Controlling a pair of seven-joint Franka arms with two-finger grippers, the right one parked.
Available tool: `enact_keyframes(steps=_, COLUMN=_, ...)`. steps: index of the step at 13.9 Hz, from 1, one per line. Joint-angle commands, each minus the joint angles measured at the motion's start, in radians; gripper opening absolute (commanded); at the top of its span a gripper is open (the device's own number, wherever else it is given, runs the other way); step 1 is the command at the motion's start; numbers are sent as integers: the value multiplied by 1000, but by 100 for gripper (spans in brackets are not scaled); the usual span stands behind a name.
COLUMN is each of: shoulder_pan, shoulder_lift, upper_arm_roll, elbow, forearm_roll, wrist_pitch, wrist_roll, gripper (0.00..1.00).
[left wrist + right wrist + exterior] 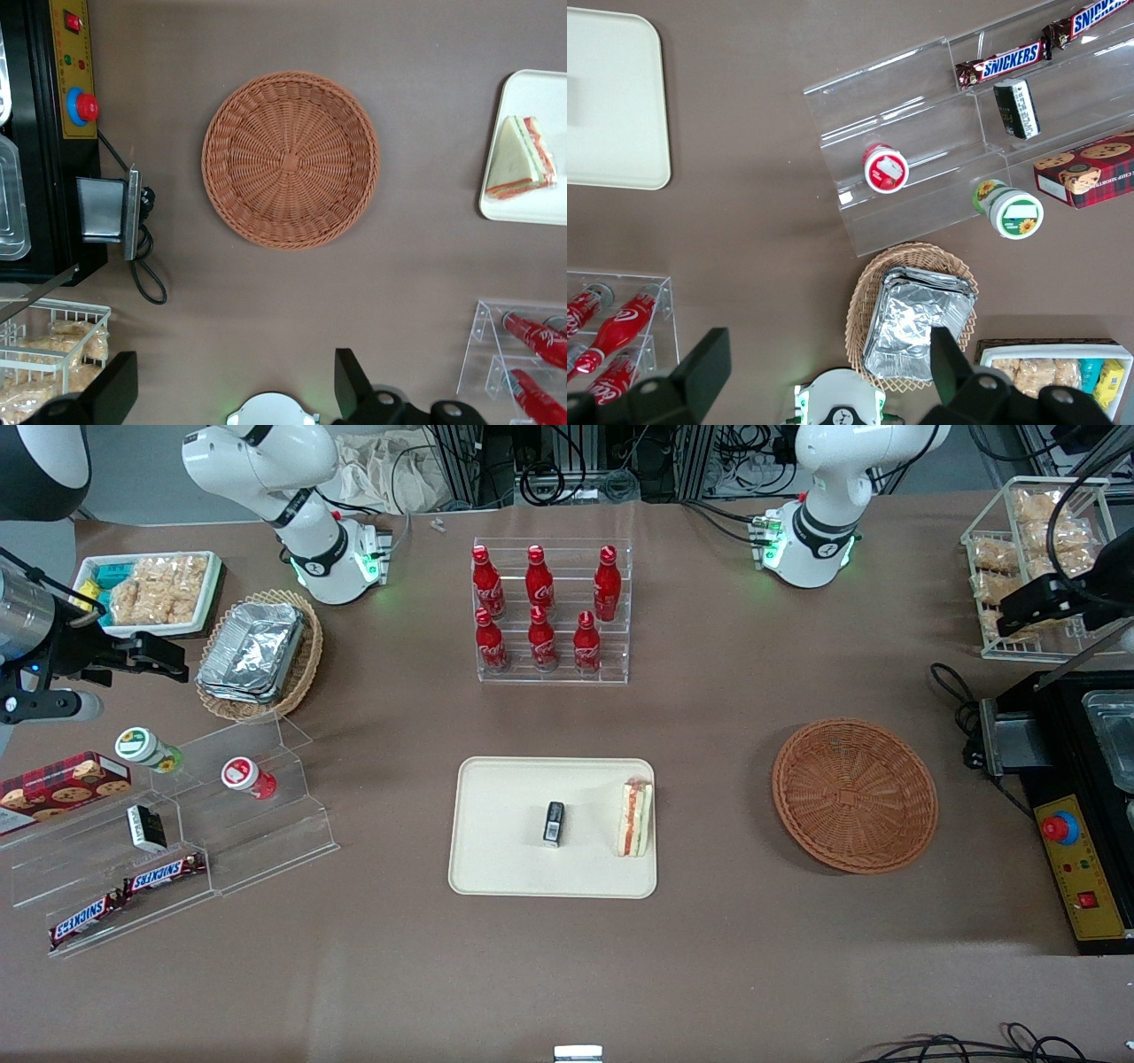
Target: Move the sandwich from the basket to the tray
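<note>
White-bread sandwich [635, 817] on tray [505, 868]; end effector [235, 385] open

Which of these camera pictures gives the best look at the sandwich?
The left wrist view: the sandwich lies on the tray, its triangular face and red-green filling plain. The front view shows it smaller, edge-on. The right wrist view misses it. The open tool hangs above the table beside the empty basket.
</note>
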Motion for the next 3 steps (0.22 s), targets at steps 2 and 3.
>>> enact_keyframes(steps=2, shoulder_pan=-115, shoulder_lift=-34, upper_arm_roll=123, elbow=-22, forearm_roll=-10, wrist_pitch=7, wrist_roll=30, gripper=100)
enact_keyframes(steps=3, shoulder_pan=-118, shoulder_lift=-26, upper_arm_roll=121, elbow=-18, forearm_roll=-7, wrist_pitch=6, wrist_roll=30, gripper=100)
